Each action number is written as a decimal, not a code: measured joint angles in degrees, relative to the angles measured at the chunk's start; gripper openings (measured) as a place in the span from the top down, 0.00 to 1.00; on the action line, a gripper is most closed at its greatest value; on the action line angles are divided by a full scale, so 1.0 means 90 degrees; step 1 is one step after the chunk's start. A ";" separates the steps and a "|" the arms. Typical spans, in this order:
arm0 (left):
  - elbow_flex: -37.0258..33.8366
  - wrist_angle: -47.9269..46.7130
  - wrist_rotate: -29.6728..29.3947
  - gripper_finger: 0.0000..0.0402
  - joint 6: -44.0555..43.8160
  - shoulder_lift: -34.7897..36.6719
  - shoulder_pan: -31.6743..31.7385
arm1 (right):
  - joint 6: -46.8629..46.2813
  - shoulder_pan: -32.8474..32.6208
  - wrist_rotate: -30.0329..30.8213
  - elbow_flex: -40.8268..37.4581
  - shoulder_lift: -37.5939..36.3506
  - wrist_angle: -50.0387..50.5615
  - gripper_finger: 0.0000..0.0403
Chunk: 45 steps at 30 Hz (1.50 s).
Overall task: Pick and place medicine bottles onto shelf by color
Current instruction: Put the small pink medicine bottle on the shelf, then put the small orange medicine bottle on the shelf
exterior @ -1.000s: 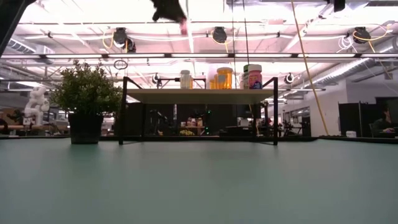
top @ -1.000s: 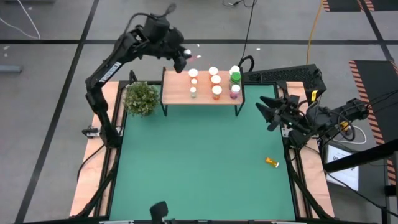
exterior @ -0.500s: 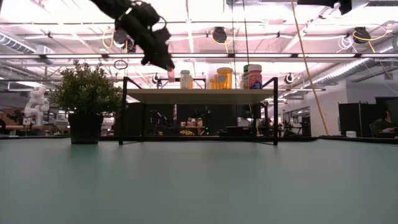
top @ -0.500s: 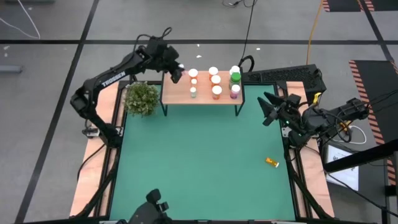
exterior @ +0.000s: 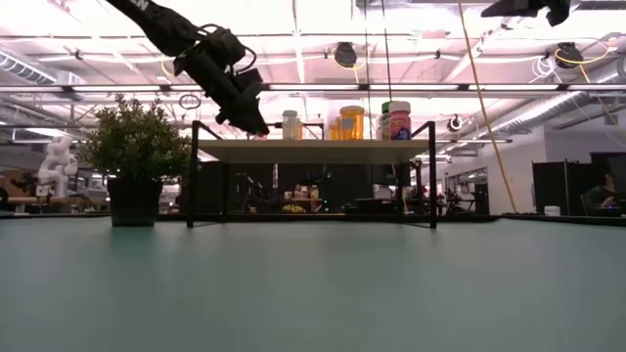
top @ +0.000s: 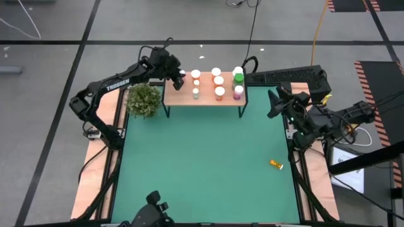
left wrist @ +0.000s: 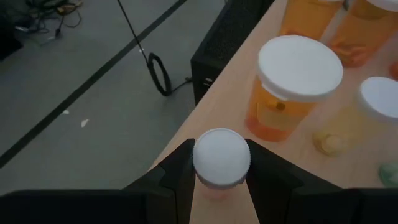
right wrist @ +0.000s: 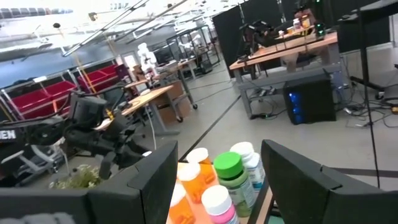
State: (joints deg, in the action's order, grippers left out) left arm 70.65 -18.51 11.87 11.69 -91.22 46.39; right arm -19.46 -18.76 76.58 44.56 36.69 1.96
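The left gripper (top: 179,78) has come down to the left end of the shelf (top: 205,98) since a second ago. It is pinching a small pink bottle (left wrist: 221,159) with a white cap, seen best from the left wrist view, right by the shelf's edge. From above, the green surface (top: 202,164) is wide and bare, with one small orange bottle (top: 276,164) lying near its right edge. A plant (top: 143,99) stands just beside the shelf. The other bottles (top: 218,81) stand together on the shelf. The right gripper (top: 273,104) waits with fingers spread, off the shelf's right end.
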 joint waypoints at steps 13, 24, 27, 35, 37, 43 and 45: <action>-0.0031 0.0057 -0.0079 0.57 -0.0356 0.0109 -0.0023 | -0.0097 0.0245 -0.0544 0.0000 -0.0150 -0.0039 0.44; -0.0032 0.0065 -0.0189 0.25 -0.0508 0.0856 -0.0033 | -0.0677 0.0242 -0.1077 0.0000 -0.0273 0.0817 0.44; -0.0032 0.0062 -0.0185 0.19 -0.0704 0.1280 -0.0131 | -0.1967 0.0238 -0.2597 0.0002 -0.0346 0.2102 0.44; -0.0029 0.1220 -0.0179 0.15 -0.1917 0.2026 -0.1166 | -0.4291 0.0238 -0.6205 -0.0520 0.0322 0.4697 0.47; -0.0024 0.1744 -0.0172 0.15 -0.2063 0.2028 -0.1600 | -0.4424 0.0238 -0.6710 -0.0792 0.0516 0.4654 0.49; -0.0017 0.2880 -0.0403 0.15 -0.2124 0.1837 -0.2739 | -0.5001 -0.0060 -0.8163 -0.1563 0.1084 0.4674 0.53; -0.0024 0.2983 -0.0762 0.15 -0.2158 0.1761 -0.3031 | -0.5110 -0.0281 -0.8358 -0.1726 0.1209 0.4689 0.53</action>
State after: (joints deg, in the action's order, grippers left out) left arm 70.43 8.34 5.02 -7.73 -75.37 19.11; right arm -65.46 -21.29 1.36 29.02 47.56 44.16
